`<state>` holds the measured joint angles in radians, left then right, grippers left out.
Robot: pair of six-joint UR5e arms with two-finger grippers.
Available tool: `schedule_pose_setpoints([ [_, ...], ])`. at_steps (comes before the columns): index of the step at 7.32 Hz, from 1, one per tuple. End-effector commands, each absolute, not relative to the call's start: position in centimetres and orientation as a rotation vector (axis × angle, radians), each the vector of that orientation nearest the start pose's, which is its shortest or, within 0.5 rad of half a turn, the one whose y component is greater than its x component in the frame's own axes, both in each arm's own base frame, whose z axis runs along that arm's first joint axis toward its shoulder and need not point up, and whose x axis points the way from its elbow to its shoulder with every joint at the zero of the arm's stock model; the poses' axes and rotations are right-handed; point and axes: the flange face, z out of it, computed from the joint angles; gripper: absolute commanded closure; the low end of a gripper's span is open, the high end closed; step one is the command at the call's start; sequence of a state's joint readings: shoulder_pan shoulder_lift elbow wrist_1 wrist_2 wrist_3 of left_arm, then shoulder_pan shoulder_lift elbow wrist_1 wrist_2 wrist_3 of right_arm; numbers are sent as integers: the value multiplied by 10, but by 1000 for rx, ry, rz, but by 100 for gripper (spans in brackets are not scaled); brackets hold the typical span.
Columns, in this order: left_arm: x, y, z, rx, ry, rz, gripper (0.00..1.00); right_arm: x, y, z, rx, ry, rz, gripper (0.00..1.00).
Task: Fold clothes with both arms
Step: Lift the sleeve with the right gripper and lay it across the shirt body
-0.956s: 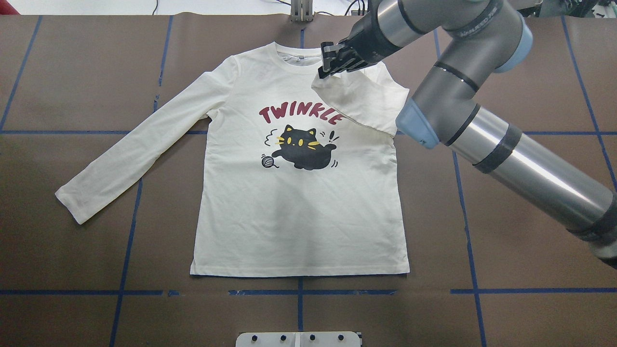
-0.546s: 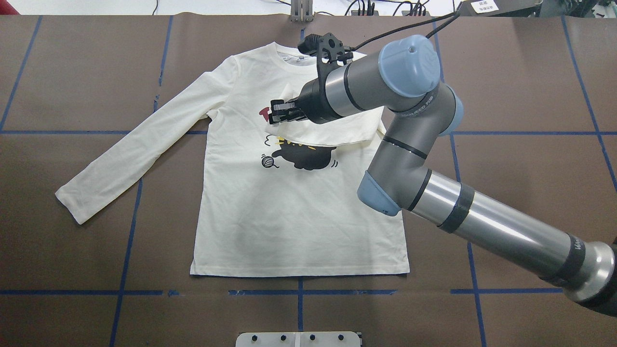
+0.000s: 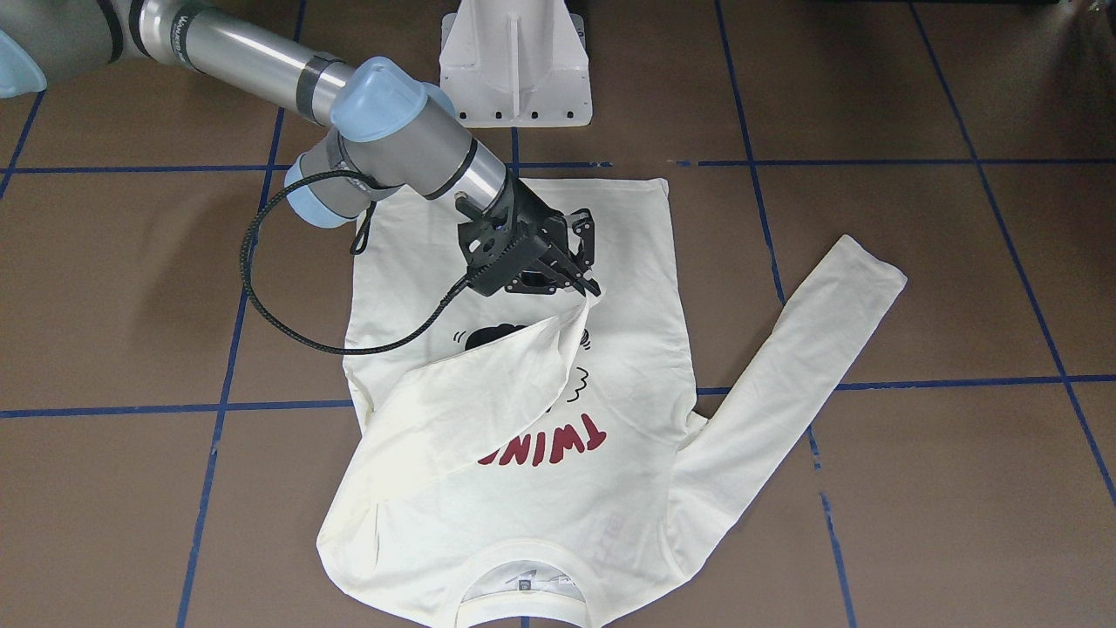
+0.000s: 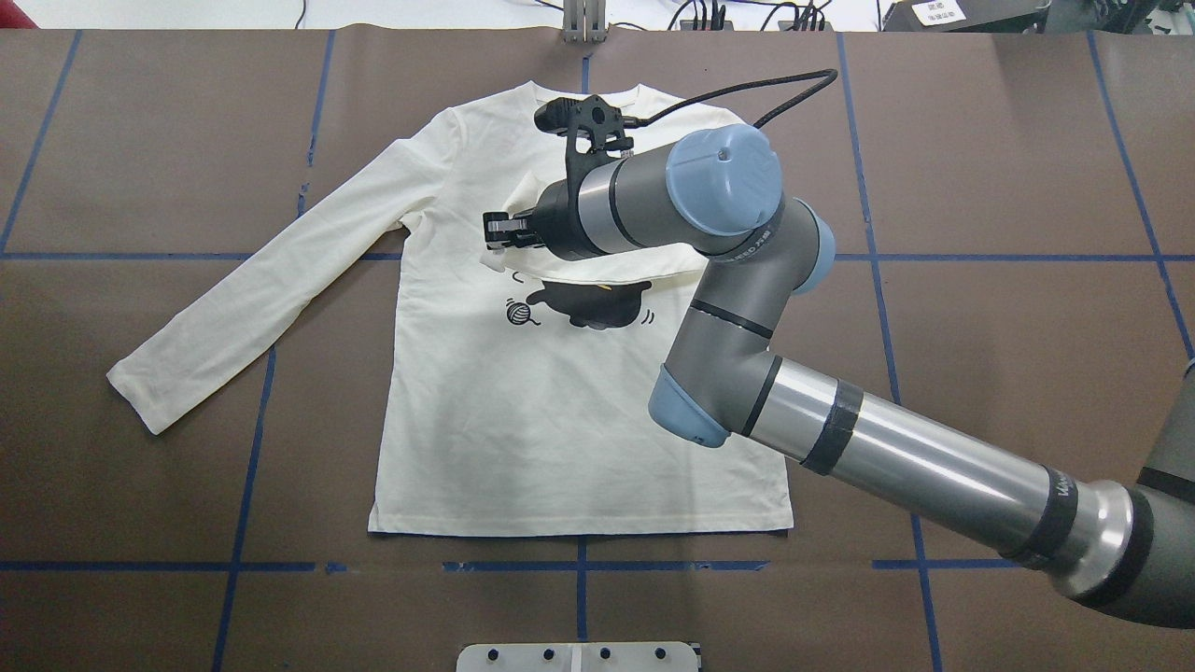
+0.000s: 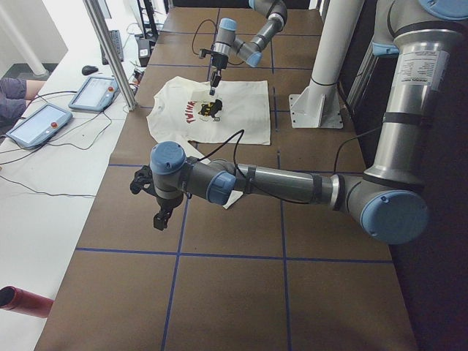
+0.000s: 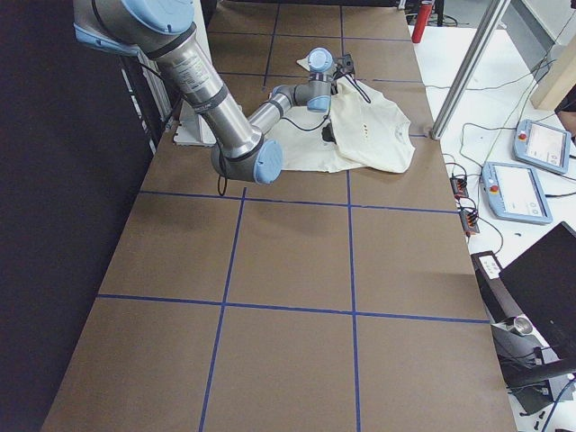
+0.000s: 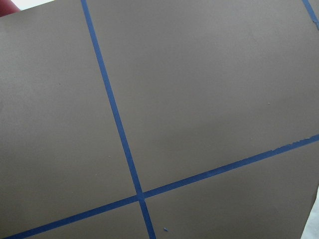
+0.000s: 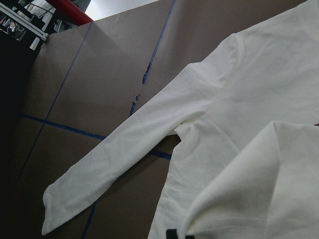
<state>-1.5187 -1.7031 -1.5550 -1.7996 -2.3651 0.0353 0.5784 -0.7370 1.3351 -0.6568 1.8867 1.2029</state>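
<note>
One sleeve (image 3: 453,392) is clamped in your right pincer (image 3: 586,288) and lifted across the T-shirt (image 4: 560,420) to fold inward; your left pincer (image 5: 158,219) hangs clear, can't tell if it's open.

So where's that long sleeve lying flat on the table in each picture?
Front-facing: flat sleeve, right side, slanting up.
Overhead: left side, slanting down.
Exterior left: mostly behind the left arm; cuff peeks out below.
Exterior right: cannot make it out.
Left wrist: cannot tell, mostly table.
Right wrist: centre-left.
Landmark: the right gripper, pinching the other sleeve over the chest.
</note>
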Motion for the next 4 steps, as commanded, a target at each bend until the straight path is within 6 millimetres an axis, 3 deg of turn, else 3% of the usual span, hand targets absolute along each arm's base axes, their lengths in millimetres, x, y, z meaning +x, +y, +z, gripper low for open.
schedule_pose_setpoints([
  [1, -31, -576, 567, 323, 789, 222, 0, -628, -426, 115, 506, -1440, 8, 0],
  [2, -31, -577, 566, 324, 789, 222, 0, -658, -403, 127, 564, -1378, 92, 0],
  [3, -31, -579, 562, 331, 790, 224, 0, -665, -406, 134, 554, -1348, 95, 0],
  [4, -30, -580, 556, 333, 792, 211, 0, -666, -413, 112, 538, -1303, 108, 0],
])
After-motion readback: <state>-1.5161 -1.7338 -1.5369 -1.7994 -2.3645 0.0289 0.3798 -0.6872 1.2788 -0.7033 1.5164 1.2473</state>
